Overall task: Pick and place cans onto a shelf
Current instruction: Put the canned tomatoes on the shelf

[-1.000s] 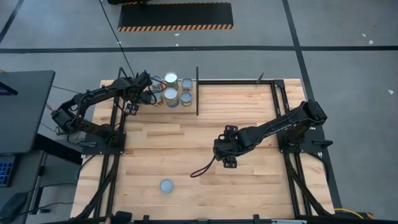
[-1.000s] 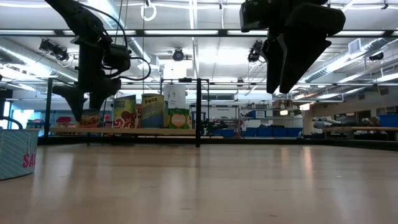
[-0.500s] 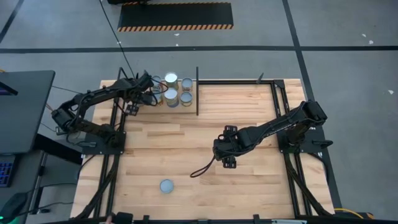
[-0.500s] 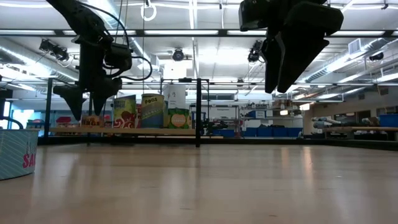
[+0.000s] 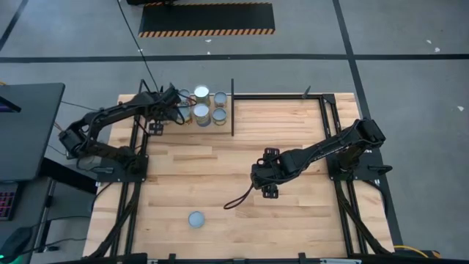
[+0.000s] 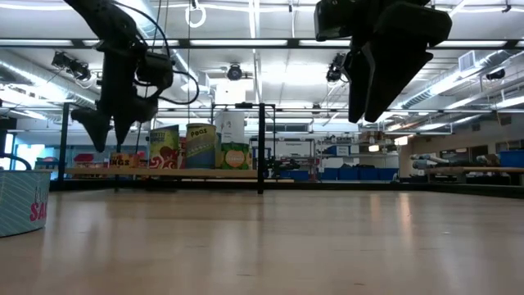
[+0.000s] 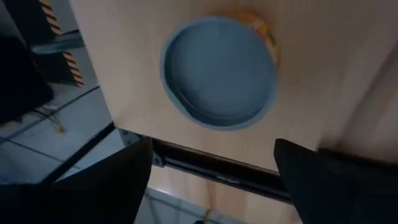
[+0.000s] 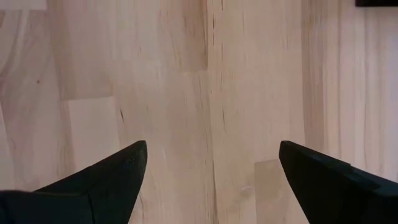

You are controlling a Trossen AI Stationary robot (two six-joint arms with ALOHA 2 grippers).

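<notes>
**Cans on the shelf, one left on the worktop**

Cans [image 5: 204, 107] stand grouped on the shelf [image 5: 220, 128] at the worktop's [image 5: 293, 220] far left corner. One can [image 5: 196, 218] lies near the front edge. Left gripper [image 5: 155, 126] hovers over the shelf's left end, jaws released above a can [image 7: 219, 72]. Right gripper [image 5: 267, 192] hangs mid-worktop, jaws released.

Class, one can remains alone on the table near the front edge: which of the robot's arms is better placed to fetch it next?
Probably the right: its open gripper hangs nearer the lone can, while the left gripper is at the shelf, above a placed can.

A lab hall: strip-lit ceiling [image 6: 270, 49], blue bins [image 6: 327, 173], hazard-striped floor mat [image 5: 207, 19]
</notes>
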